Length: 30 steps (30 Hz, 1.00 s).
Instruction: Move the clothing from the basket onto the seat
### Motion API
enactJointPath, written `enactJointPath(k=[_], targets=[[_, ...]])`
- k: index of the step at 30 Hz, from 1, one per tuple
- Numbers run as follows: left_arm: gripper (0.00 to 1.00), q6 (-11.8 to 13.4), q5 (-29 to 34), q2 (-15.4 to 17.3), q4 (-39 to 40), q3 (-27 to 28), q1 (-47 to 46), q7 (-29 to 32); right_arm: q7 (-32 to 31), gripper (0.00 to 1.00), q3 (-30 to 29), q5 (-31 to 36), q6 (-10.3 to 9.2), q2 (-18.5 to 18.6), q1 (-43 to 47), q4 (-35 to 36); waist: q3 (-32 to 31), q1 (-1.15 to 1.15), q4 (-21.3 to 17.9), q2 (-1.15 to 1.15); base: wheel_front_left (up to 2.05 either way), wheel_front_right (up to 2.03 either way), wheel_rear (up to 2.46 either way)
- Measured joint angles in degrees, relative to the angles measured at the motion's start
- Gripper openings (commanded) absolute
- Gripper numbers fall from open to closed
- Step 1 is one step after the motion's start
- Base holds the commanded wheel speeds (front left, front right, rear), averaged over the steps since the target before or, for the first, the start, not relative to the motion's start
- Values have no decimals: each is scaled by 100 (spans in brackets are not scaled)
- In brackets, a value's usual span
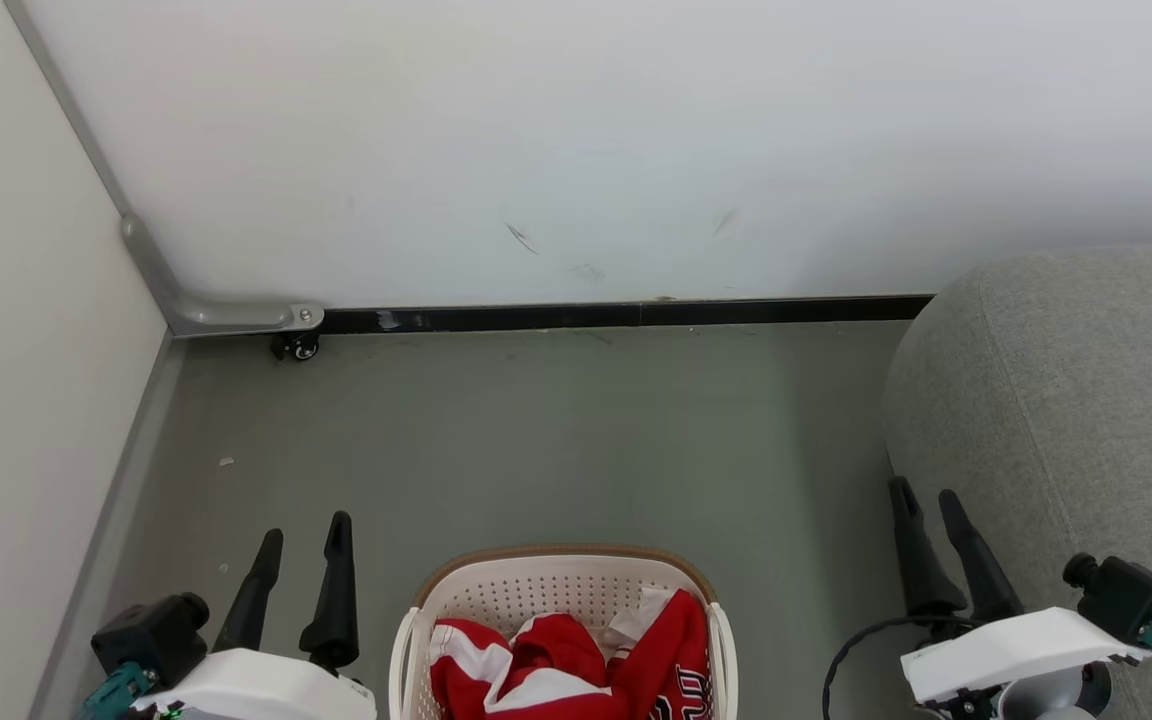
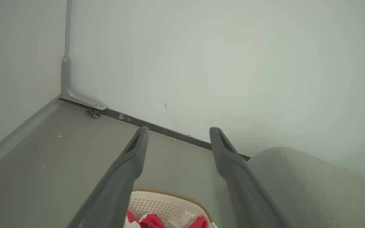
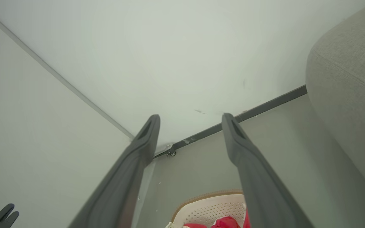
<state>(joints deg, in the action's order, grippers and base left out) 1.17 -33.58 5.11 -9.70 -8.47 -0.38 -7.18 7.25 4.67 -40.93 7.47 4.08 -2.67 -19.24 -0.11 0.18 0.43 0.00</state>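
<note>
Red clothing [image 1: 566, 665] with white trim lies bunched in the cream basket [image 1: 496, 592] at the bottom centre of the head view. The basket's brown rim [image 2: 169, 192] and some red fabric [image 3: 225, 221] also appear low in both wrist views. The grey seat [image 1: 1076, 400] fills the right side. My left gripper [image 1: 304, 530] is open to the left of the basket, above the floor. My right gripper [image 1: 926, 492] is open to the right of the basket, beside the seat's edge. Nothing sits between either pair of fingers [image 2: 131, 158] [image 3: 233, 133].
A white wall with a black baseboard [image 1: 626, 315] closes the far side. A pale panel on the left meets it at a grey bracket with a small caster [image 1: 298, 347]. Grey floor [image 1: 556, 440] lies between the basket and the wall.
</note>
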Motion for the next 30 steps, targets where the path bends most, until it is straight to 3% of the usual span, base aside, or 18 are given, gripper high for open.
enactJointPath(k=[30], targets=[[100, 541, 2190, 43, -1, -435, 41, -505, 354, 100, 113, 2431, 1, -77, -118, -288, 26, -13, 14, 0, 0, 0, 0]])
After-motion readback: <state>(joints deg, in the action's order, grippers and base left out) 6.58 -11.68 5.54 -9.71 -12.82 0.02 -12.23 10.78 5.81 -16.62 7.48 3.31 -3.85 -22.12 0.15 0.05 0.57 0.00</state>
